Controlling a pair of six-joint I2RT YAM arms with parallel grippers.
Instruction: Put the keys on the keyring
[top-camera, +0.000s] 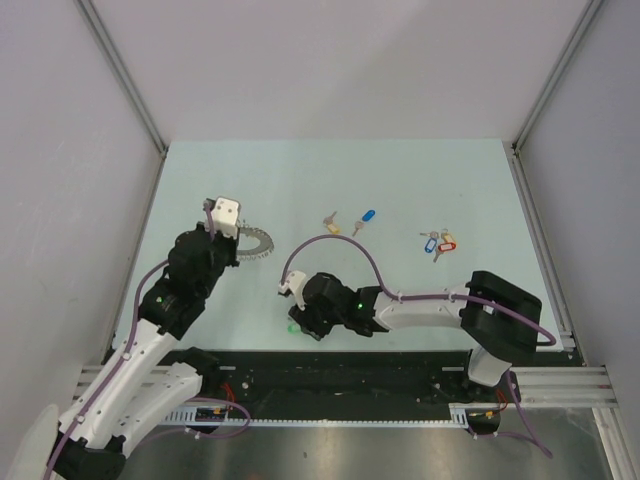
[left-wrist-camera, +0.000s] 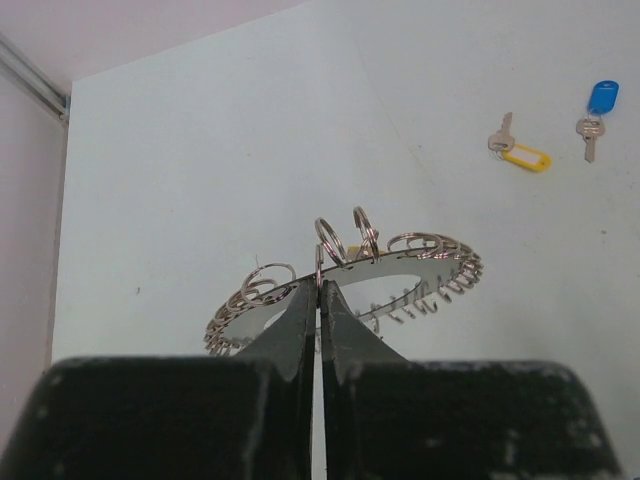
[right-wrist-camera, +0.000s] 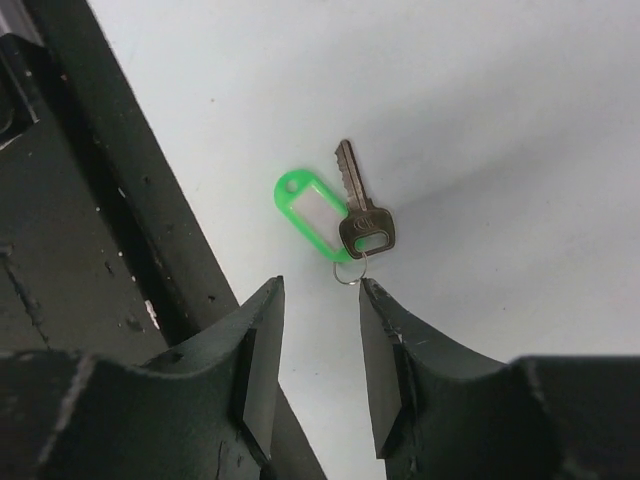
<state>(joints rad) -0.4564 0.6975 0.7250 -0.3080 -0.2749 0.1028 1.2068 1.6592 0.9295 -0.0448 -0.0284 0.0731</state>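
Note:
The keyring (top-camera: 260, 245) is a grey ring fringed with small silver rings, left of the table's middle. In the left wrist view the keyring (left-wrist-camera: 420, 262) is tilted, its near edge raised. My left gripper (left-wrist-camera: 319, 292) is shut on that near edge; it also shows in the top view (top-camera: 240, 250). A silver key with a green tag (right-wrist-camera: 340, 215) lies flat near the front edge of the table, and the green tag (top-camera: 293, 327) peeks out in the top view. My right gripper (right-wrist-camera: 320, 285) is open just short of the key's small split ring, right fingertip (right-wrist-camera: 372, 292) almost touching it.
A yellow-tag key (top-camera: 331, 222) and a blue-tag key (top-camera: 364, 218) lie at mid-table; both also show in the left wrist view, yellow-tag key (left-wrist-camera: 520, 153) and blue-tag key (left-wrist-camera: 598, 103). A small bunch of coloured-tag keys (top-camera: 438, 243) lies to the right. A black rail (right-wrist-camera: 120, 190) borders the table's near edge.

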